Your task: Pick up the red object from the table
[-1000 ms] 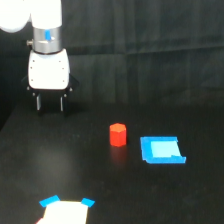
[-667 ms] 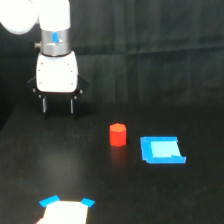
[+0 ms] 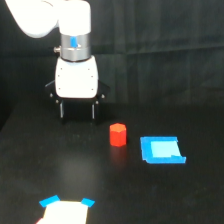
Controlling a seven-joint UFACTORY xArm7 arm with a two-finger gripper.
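Black desk and black backdrop are running together, so the few bright things are standing out sharply. Near the middle of the desk the red block is sitting upright, stubby and faceted, with no long axis to speak of, so the approach angle should matter little. Just beside the block, toward the exterior view's right and not touching it, a flat blue piece is lying. Well apart from the block, at the bottom edge and toward the exterior view's left, a pale card with blue corners is showing.

From the block, the gripper is hanging toward the exterior view's left and higher in the picture, near but clearly apart. Its two dark fingers are pointing straight down and standing spread, with nothing between them. Whether the fingertips are touching the desk or hovering above it cannot be told. The coming move, as I judge it, is calling for travel toward the exterior view's right and nearer the camera, keeping clear of the blue piece.
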